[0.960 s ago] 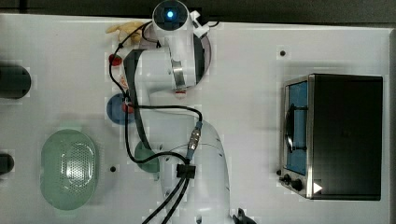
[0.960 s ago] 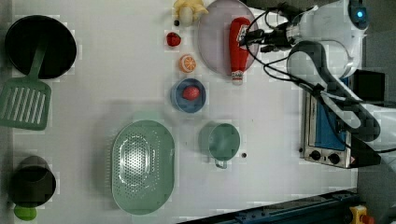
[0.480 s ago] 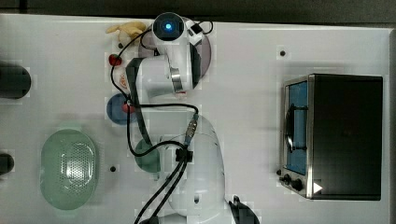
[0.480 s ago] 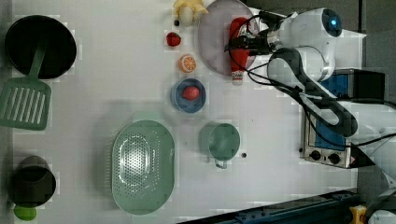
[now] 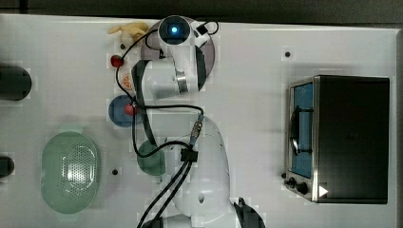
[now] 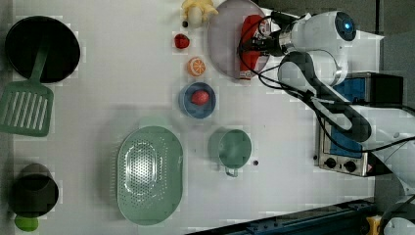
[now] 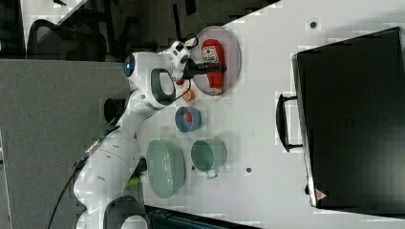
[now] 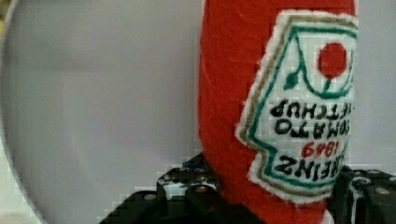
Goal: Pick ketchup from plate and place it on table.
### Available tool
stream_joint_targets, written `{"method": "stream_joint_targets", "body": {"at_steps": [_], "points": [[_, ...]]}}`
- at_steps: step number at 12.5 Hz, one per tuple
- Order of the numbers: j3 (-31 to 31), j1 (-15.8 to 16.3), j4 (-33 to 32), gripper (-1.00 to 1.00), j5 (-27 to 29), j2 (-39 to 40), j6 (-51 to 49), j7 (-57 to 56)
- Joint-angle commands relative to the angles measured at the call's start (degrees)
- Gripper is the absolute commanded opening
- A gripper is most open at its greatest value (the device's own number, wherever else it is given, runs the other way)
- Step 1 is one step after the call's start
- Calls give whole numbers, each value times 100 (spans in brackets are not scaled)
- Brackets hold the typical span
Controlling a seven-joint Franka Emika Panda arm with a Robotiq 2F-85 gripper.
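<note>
Ketchup (image 7: pixel 212 62) lies flat on the plate (image 7: pixel 232 44), straddled by my gripper (image 8: pixel 275 200).
I see one finger on each side of its body, across its long axis; they have clamped.

Even, diffuse light falls over the big white flat bench (image 6: pixel 122 98), bright enough that its surface washes nearly to plain white in the top view and the left view. Shadows are soft and short: a faint grey smear lies beside the green perforated oval colander (image 6: pixel 149 174). All three outer views are blocky, with square compression patches along edges of things. A blue indicator light glows on the white robot arm (image 5: pixel 173 31). In the wrist view the slim red squeeze bottle of ketchup (image 8: pixel 275 107), between the jaws, is sharp enough to read its label, while the large flat greyish-lilac plate (image 8: pixel 102 102) beyond the jaws is smooth and softly shaded.
</note>
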Motion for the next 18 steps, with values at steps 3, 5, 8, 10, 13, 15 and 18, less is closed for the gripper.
{"method": "stream_joint_targets", "body": {"at_steps": [3, 5, 8, 10, 13, 15, 18], "points": [[40, -40, 116, 19, 22, -490, 3, -114], [41, -79, 251, 19, 39, -775, -297, -80], [43, -126, 419, 19, 39, -1260, -1255, -80], [42, -206, 344, 19, 48, -1676, -1526, -79], [42, -470, -185, 19, 555, -2365, -1633, -80], [37, -670, -767, 19, 889, -2882, -1630, -80], [4, -895, -1804, 19, 890, -3673, -1607, -80]]}}
